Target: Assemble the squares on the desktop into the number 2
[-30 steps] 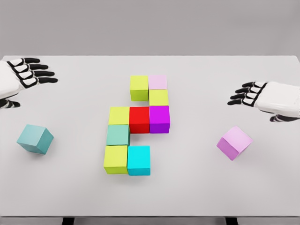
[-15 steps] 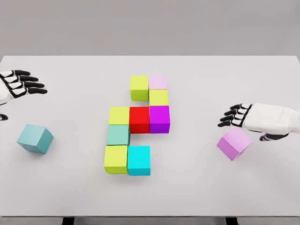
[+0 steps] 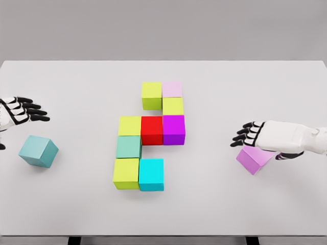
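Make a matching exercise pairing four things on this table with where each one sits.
Things:
1. red cube
2. teal cube
3. pink cube
4. cyan cube

Places:
A. alone near the table's left edge
B. bottom right of the cluster
C. under the right hand
D. between a yellow and a purple cube

Pairs: 1-D, 2-A, 3-C, 4-B
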